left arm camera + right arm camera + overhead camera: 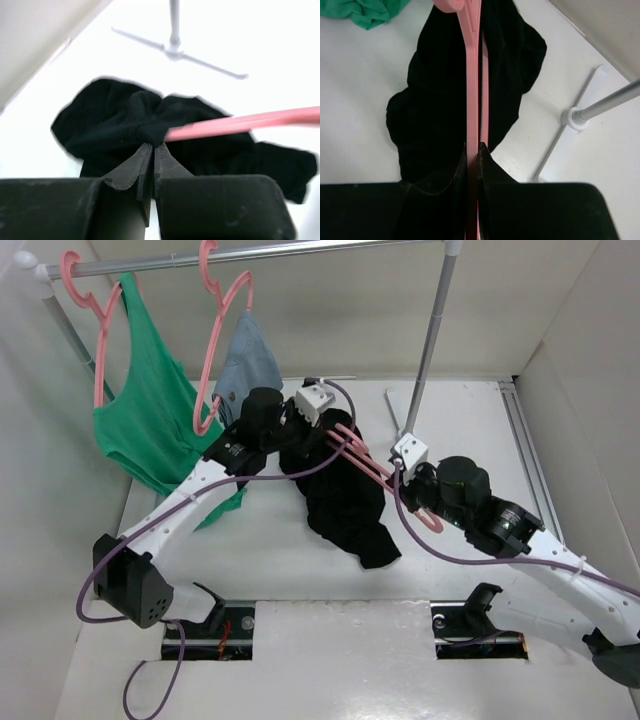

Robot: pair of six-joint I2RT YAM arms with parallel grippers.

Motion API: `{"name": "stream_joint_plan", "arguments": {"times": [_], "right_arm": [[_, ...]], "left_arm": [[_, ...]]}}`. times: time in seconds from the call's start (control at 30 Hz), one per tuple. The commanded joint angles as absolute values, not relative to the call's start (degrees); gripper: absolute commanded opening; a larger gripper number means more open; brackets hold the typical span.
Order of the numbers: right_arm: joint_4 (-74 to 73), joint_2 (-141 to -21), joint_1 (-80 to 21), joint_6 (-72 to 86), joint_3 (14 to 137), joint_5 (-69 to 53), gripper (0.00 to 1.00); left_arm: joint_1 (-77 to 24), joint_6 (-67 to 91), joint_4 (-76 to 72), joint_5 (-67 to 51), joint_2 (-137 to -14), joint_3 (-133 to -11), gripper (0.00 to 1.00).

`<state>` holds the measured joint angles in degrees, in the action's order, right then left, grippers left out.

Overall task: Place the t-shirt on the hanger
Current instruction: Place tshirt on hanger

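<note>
Both jaws pressed together.
Left gripper (pixel 152 146) pinched a fold of the soft black cloth t-shirt (pixel 112 122) over the white table (pixel 265 560); right gripper (pixel 473 147) clamped the thin pink plastic hanger (pixel 472 75) entering it. Limp, light cloth; the collar seemed the best hold.

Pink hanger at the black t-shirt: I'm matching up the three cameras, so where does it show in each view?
Top external: the hanger lies diagonally at centre, across the t-shirt.
Left wrist: the hanger enters as a pink bar from the right edge to mid-frame.
Right wrist: the hanger runs straight up the centre.
Shared landmark: the rack's white cross foot.
</note>
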<state>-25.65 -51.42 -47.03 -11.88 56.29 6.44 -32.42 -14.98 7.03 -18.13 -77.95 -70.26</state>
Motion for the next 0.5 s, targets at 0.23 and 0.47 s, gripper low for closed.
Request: {"name": "stream_joint_plan", "arguments": {"times": [0.23,0.47], "right_arm": [[1.1,-52.4,-34.9,-12.4,48.7,-10.7,0.0],[6.0,-47.8,-25.2,-11.8,42.9,-25.9,0.0]], "left_arm": [[-39.4,-14.3,14.3,-25.8,-77.8,-84.8,0.0],[-40.1,-23.8,19.9,-21.7,-76.5,-84.6,0.23]]}}
